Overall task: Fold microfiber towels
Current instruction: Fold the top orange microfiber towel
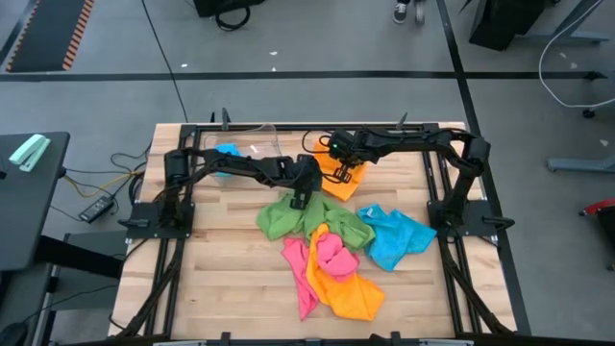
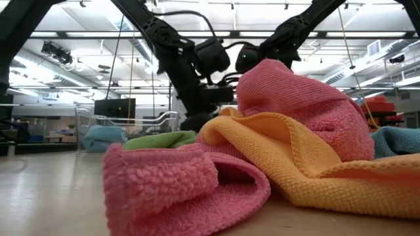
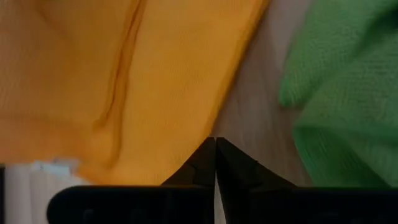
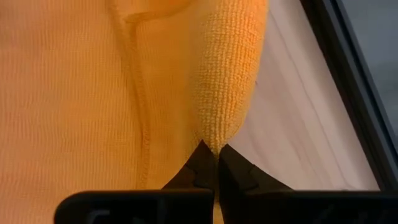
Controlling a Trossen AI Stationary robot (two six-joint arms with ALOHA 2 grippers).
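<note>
Orange towel [image 1: 343, 179] draped, soft and ribbed, at the worktop's [image 1: 221, 279] far middle; right end effector [image 4: 213, 151] pinching its folded edge, left end effector [image 3: 215, 144] pressed together, seemingly on its hem.

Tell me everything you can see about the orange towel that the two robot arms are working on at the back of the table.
The orange towel is a soft, finely ribbed microfiber cloth with a stitched hem, lying partly doubled over on the wooden table near its far edge, apart from the colourful pile of towels nearer the front. The right end effector is shut on a folded edge of it. The left end effector, also shut, sits at the cloth's border beside a green towel; whether it grips the orange cloth is unclear.
</note>
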